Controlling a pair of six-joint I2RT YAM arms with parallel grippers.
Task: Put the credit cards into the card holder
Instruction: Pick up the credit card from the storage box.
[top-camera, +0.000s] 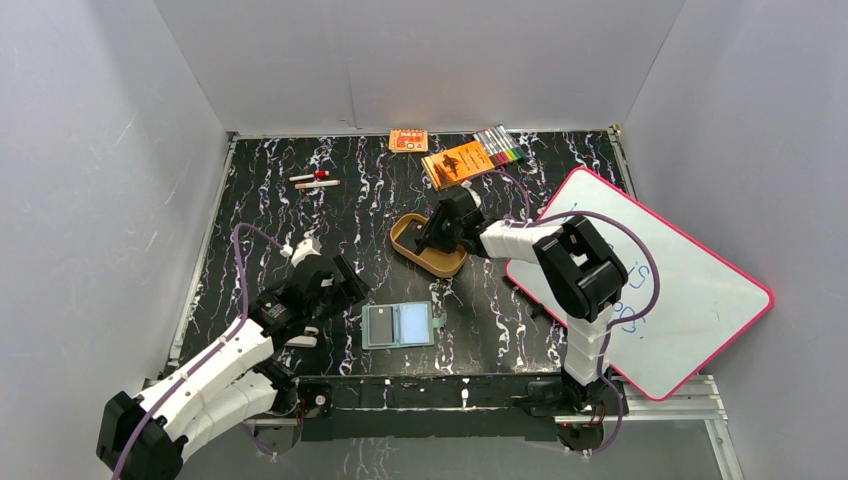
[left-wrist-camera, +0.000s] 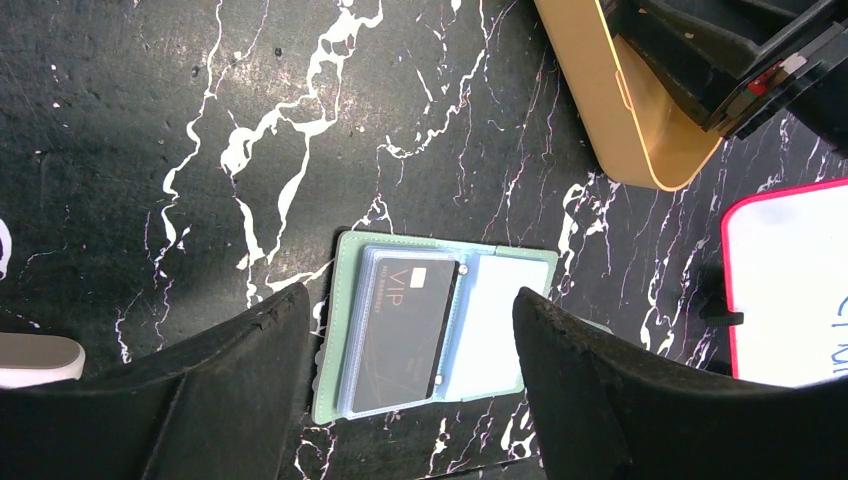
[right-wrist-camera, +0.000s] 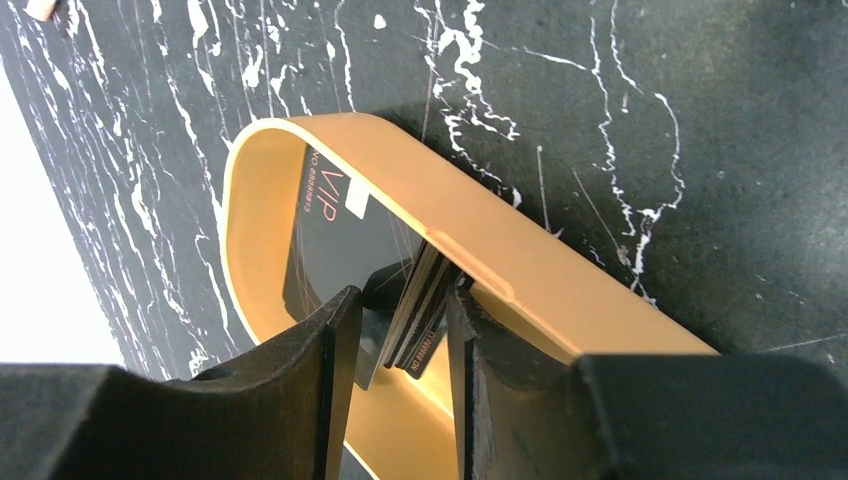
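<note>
Now right fingers (right-wrist-camera: 330, 370) straddle stack of cards (right-wrist-camera: 418, 315) standing on edge in tan tray (right-wrist-camera: 520, 270), another card (right-wrist-camera: 330, 225) flat beneath; clamped or not, cannot tell. Left fingers (left-wrist-camera: 240, 380) spread wide, empty, above open card holder (left-wrist-camera: 500, 320) on bench (left-wrist-camera: 150, 150), one card (left-wrist-camera: 400, 320) tucked inside.

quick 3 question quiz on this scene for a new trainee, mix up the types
1. True or false: the card holder lies open with one credit card already in a pocket.
2. The right gripper reaches into: A) the tan tray B) the marker pack C) the whiteboard.
3. Short answer: what word is printed on the card in the holder?
Key: 1 true; 2 A; 3 VIP.
</note>
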